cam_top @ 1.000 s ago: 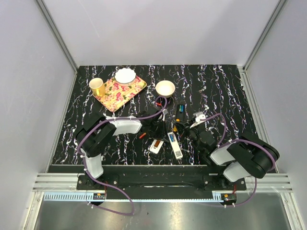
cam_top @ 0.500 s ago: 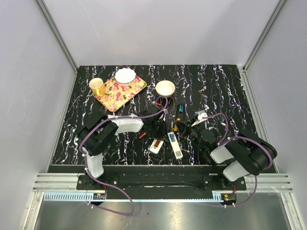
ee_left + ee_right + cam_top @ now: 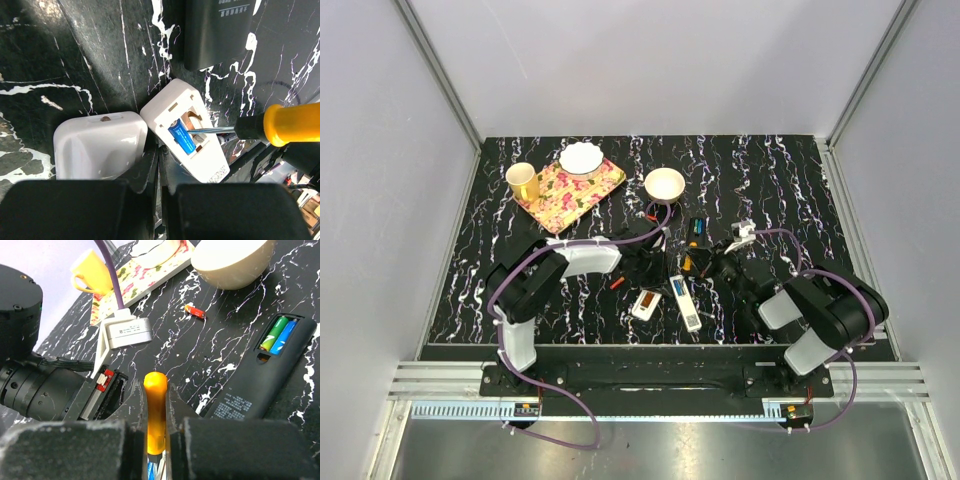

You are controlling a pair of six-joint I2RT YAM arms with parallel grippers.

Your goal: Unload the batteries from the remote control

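A white remote (image 3: 192,135) lies with its compartment open and a blue battery (image 3: 181,137) inside. My right gripper (image 3: 155,390) is shut on a yellow-handled screwdriver (image 3: 155,410). The screwdriver's metal tip (image 3: 215,131) reaches into that compartment beside the blue battery. My left gripper (image 3: 159,165) is shut and empty, its jaws down between this remote and a second white remote (image 3: 97,145). A black remote (image 3: 265,370) holds a green and a blue battery (image 3: 279,334). A loose red battery (image 3: 195,311) lies on the table, and another red battery (image 3: 617,284) lies near the left gripper (image 3: 650,268).
A cream bowl (image 3: 665,184) stands behind the remotes. A floral tray (image 3: 560,195) at the back left carries a white dish (image 3: 582,158), with a yellow cup (image 3: 522,180) beside it. Purple cables loop over both arms. The right gripper (image 3: 705,265) is close to the left one.
My right arm has pushed forward and left, keeping the screwdriver close to the white remote. The left arm has barely moved.
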